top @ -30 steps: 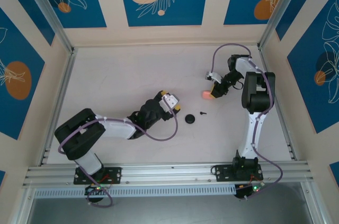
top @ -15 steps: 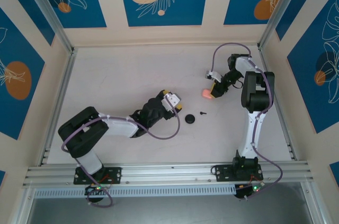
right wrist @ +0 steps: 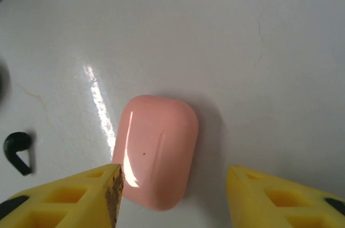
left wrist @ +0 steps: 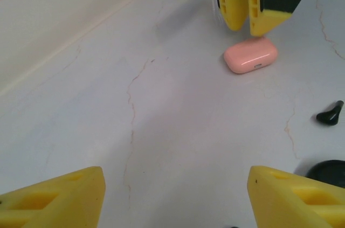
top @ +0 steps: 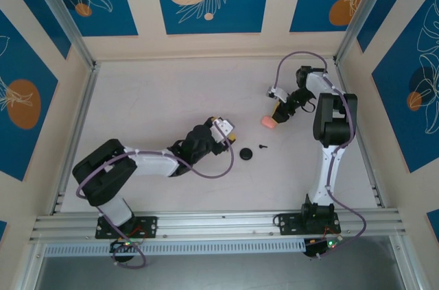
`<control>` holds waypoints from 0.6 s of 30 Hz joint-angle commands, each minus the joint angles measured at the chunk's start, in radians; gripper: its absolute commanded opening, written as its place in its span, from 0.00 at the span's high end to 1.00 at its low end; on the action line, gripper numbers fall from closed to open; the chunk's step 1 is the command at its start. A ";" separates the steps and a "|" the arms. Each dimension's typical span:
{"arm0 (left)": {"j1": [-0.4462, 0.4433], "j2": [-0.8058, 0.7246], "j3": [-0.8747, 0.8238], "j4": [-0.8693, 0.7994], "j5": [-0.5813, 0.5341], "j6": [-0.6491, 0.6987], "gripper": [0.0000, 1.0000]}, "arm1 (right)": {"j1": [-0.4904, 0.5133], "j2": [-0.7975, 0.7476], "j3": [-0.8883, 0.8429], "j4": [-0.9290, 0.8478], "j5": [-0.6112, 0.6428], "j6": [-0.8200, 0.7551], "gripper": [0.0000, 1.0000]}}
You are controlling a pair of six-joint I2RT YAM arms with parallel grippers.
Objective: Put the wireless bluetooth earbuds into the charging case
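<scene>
Jaws on right parted above charging case [right wrist: 156, 152], left jaws wide, empty

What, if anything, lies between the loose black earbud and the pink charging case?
Nothing visible: bare table separates the earbud from the charging case. The black disc lies on the earbud's other side, off that path. The right claw hangs open over the case, a finger on each side.
</scene>
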 commanded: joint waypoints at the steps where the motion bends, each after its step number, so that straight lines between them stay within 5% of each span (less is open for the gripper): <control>1: -0.021 -0.063 0.091 -0.190 0.003 -0.102 0.32 | -0.002 -0.137 -0.048 0.042 -0.067 0.134 0.45; 11: -0.032 -0.128 0.295 -0.737 0.050 -0.290 0.32 | 0.032 -0.471 -0.316 0.235 -0.224 0.521 0.45; 18: -0.045 -0.043 0.500 -1.092 0.142 -0.501 0.37 | 0.032 -0.662 -0.469 0.414 -0.217 1.001 0.41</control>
